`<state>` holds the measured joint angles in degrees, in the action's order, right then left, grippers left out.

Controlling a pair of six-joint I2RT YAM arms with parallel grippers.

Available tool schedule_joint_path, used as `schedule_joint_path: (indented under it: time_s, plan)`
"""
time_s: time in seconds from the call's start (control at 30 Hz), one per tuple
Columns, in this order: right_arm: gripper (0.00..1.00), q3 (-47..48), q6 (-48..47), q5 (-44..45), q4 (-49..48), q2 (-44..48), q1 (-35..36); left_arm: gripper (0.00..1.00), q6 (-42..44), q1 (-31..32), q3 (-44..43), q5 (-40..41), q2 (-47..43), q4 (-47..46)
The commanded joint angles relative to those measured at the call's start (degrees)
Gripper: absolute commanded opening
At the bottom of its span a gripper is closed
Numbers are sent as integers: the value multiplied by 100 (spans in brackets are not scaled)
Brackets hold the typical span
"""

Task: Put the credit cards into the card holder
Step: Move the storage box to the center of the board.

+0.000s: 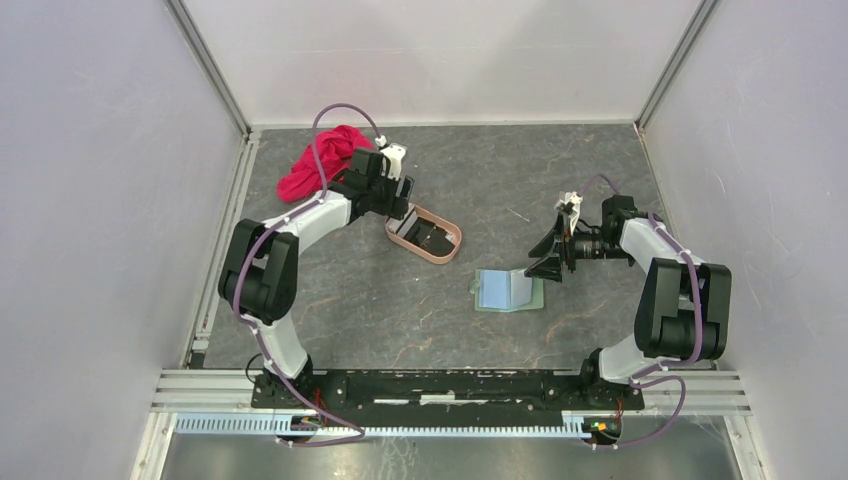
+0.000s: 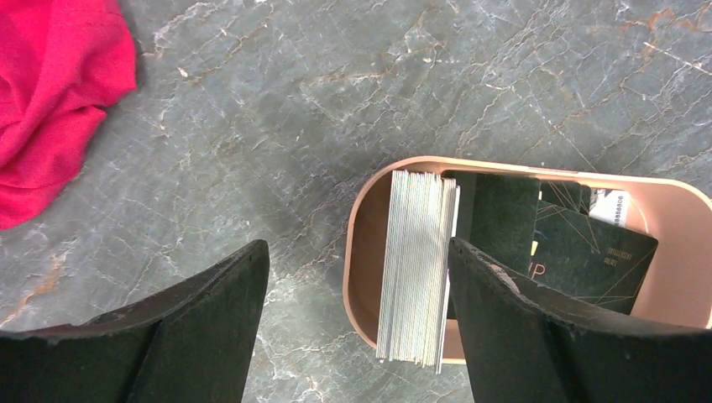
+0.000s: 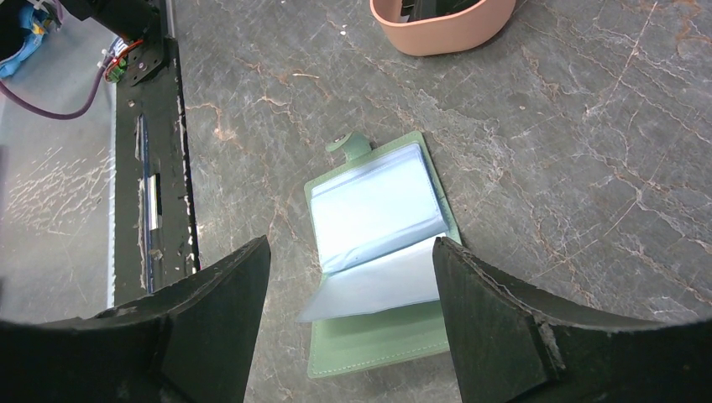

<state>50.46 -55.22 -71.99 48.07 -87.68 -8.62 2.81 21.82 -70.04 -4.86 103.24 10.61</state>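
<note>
Cloth, red and crumpled (image 1: pixel 325 160), lay at the far left of the grey marbled table (image 1: pixel 400 320), just behind the left arm and well apart from the pinkish-tan oval tray (image 1: pixel 440 258). The credit cards (image 2: pixel 416 269) were in that tray: a pale stack stood on edge at its left end, and dark cards lay flat beside it. One dark card showed a gold letter P, while its smaller print was too fine to read. The left gripper (image 2: pixel 357 248) hung over the tray's left end with its jaws spread wide, holding nothing, and the stack was close beside one finger.

The card holder (image 3: pixel 378 243) lay open and flat, right of centre and nearer the arms, with its clear pocket pages partly lifted. The right gripper (image 3: pixel 351 241) hovered over it with its jaws apart, also holding nothing. Bare tabletop separated the tray from the holder. White walls closed in the left, right and far sides, and a metal rail (image 1: pixel 450 385) ran along the near edge.
</note>
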Motion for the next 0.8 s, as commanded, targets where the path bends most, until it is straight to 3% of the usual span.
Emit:
schedule_joint_path:
  time_s: [0.0,0.13,0.2,0.33,0.43,0.53,0.77]
  plan:
    - [78,193,-202,-104,95,161,32,85,-58,177,-212,398,-552,-54]
    - [78,193,-208,-95,93,167,32,99,41,493,-206,687,-928,173]
    - [78,193,-207,-76,93,157,36,100,-196,491,-207,594,-1017,235]
    - [78,201,-215,-35,81,159,60,100,-469,540,-177,648,-945,286]
    - [78,176,-193,14,37,169,62,99,-319,916,-138,1628,-787,369]
    - [78,159,-119,59,-48,172,94,93,-191,1120,-193,2254,-575,482]
    - [78,71,161,184,-351,191,159,86,-44,1135,-303,2298,-161,429]
